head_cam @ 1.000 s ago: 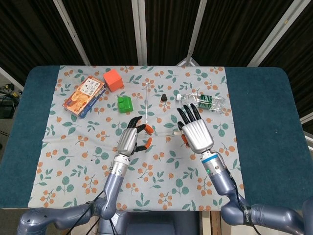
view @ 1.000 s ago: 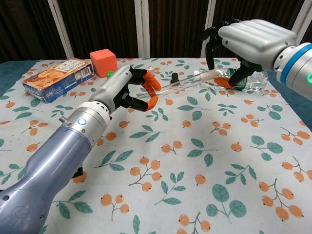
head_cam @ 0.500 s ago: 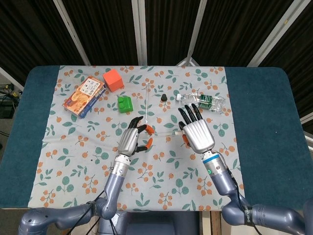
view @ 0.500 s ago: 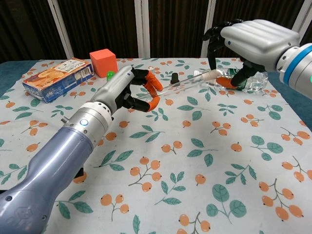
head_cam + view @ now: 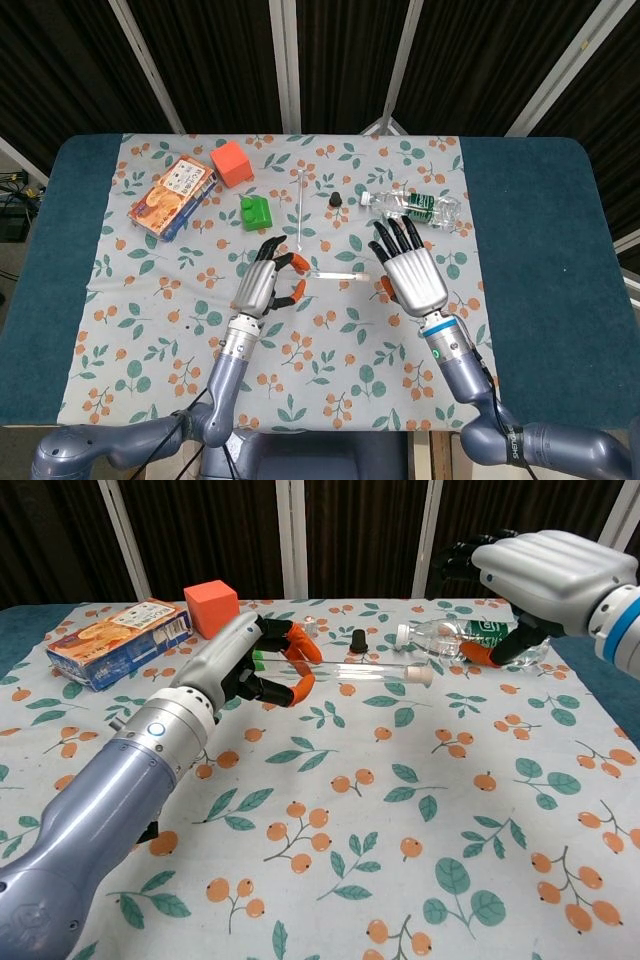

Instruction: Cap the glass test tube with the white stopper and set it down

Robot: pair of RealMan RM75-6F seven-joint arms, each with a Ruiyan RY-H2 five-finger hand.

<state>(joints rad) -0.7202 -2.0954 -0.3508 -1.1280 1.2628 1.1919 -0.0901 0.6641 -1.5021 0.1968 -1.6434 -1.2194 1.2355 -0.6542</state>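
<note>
Glass test tube (image 5: 365, 668), white stopper (image 5: 423, 674) seated, juts level rightward from your left hand (image 5: 262, 663) pinching its base; your right hand (image 5: 535, 575) hangs open beyond the stopper.

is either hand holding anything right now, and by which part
The left hand pinches the glass test tube near its closed end; the white stopper sits on the far end. The right hand holds nothing.
</note>
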